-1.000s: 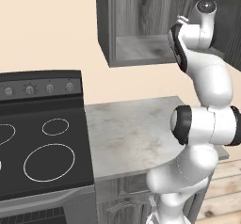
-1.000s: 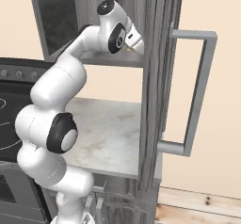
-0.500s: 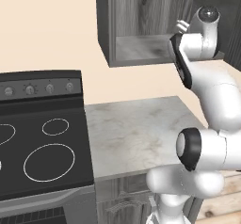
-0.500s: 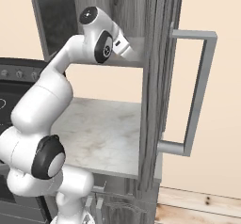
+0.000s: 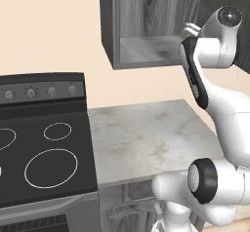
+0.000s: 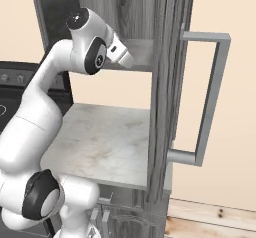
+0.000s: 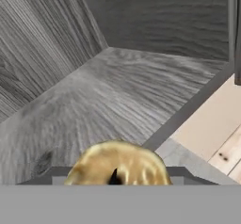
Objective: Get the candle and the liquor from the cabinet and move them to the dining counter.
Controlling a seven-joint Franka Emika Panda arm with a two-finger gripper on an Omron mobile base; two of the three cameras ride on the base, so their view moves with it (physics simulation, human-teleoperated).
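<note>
Drawing back out of the cabinet (image 5: 108,26), your arm has its gripper (image 6: 127,60) at the front of the lower shelf (image 7: 117,91), just above the wood-grain boards. Hand cam: a rounded golden-yellow lump w/ a dark wick, prob. the candle (image 7: 117,165), sits right at the bottom edge where the finger tips rise, over the shelf near its front lip. Tips are hidden behind it, so you cannot tell whether the pincer is apart, together or clamped on the wax.

Progress, as a judgement: early. Nothing has reached the dining counter yet. At best the candle is at the hand and inside the cabinet; it needs lifting out, then a drive across to the island. After that, the liquor has to be fetched and carried the same way, so most of the job is left.

Around you: the panelled door (image 6: 165,82) stands swung open on the arm's right, its bar handle (image 6: 210,97) sticking out toward the room. Below the cabinet lies the small marbled worktop (image 5: 146,138), w/ the black stove (image 5: 44,143) adjoining on the left.

In the way: door edge close beside the wrist, cabinet side wall on the other side, shelf lip under the hand. Pull straight back and slightly up to clear all three.
</note>
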